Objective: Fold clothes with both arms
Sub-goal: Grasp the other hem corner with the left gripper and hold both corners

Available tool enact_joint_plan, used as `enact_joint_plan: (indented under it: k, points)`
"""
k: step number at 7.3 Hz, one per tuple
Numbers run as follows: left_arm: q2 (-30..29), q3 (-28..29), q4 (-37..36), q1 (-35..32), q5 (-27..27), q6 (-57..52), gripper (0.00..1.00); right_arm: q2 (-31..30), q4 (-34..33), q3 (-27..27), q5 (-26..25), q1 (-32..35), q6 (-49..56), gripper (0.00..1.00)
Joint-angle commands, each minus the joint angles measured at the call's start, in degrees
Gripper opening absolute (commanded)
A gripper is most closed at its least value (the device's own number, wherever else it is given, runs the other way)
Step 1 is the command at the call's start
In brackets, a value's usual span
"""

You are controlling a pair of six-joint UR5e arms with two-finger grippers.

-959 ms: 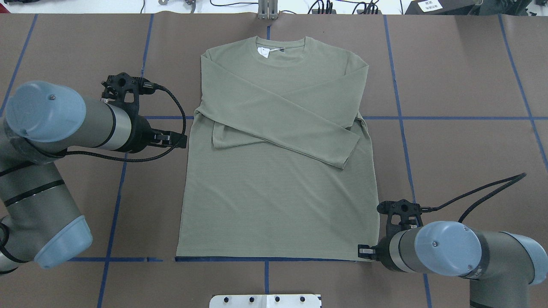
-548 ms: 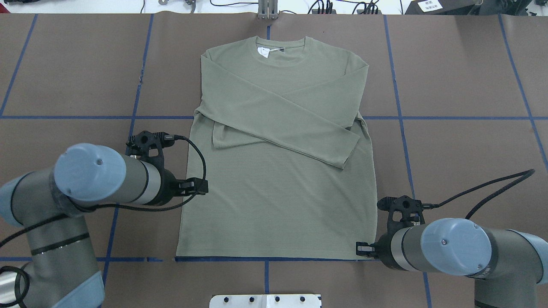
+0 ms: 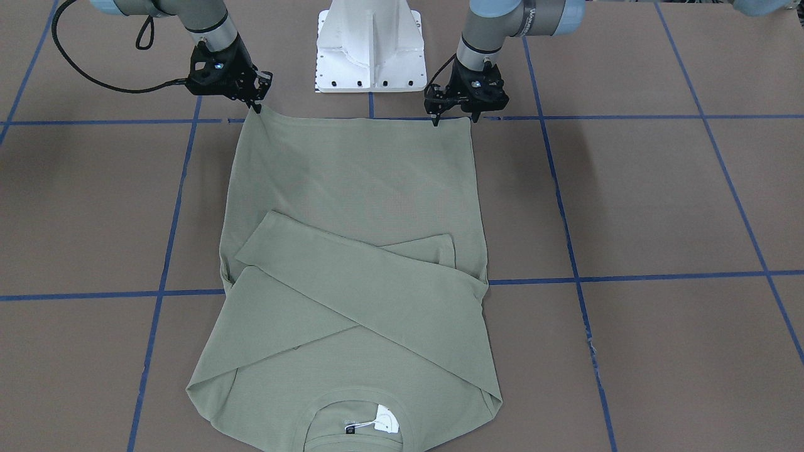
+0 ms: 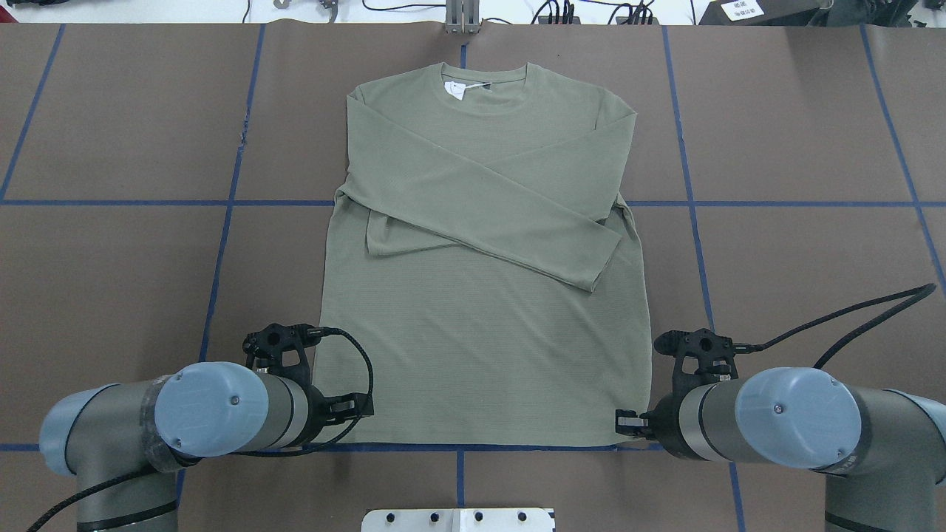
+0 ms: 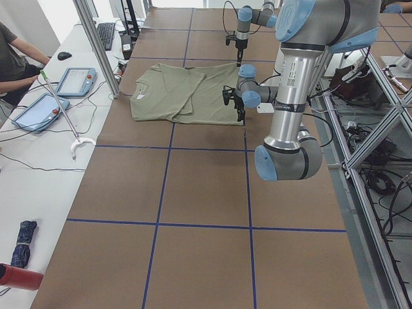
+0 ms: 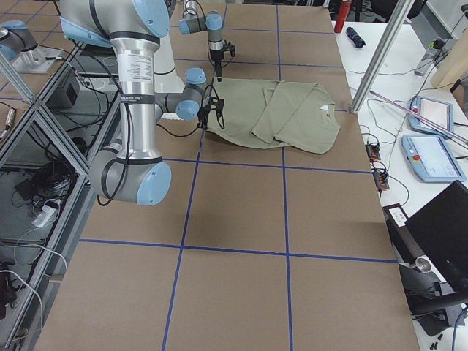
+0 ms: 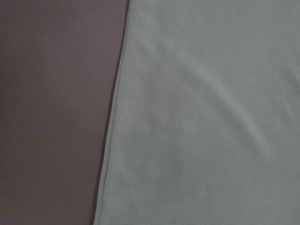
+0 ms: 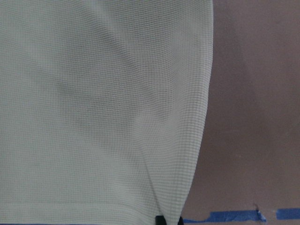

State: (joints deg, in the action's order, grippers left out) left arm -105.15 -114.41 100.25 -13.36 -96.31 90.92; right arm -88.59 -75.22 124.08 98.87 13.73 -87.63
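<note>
Shirt [image 4: 480, 355], olive long-sleeved, lies flat on table [image 4: 813, 148], sleeves crossed over chest, collar far from base. I read right gripper [image 3: 256, 105] clamped on one hem corner, fabric tented. Left gripper [image 3: 455, 118] is spread at the other corner; contact unclear.

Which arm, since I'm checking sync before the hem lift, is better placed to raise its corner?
Likely right. The right gripper pinches the hem corner of the long-sleeved shirt, fabric peaked to it; the left gripper hangs open above its corner.
</note>
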Motion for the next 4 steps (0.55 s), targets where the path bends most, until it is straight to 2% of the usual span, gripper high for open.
enact_joint_plan:
  k: [1,4]
  points:
    - [1.0,0.24,-0.58,0.35,0.42,0.31,0.98,0.0,-0.02,0.1,0.18,0.24,0.0,0.0]
    - [1.09,0.24,-3.74,0.88,0.42,0.4,0.89,0.0,0.07,0.1,0.27,0.33,0.0,0.0]
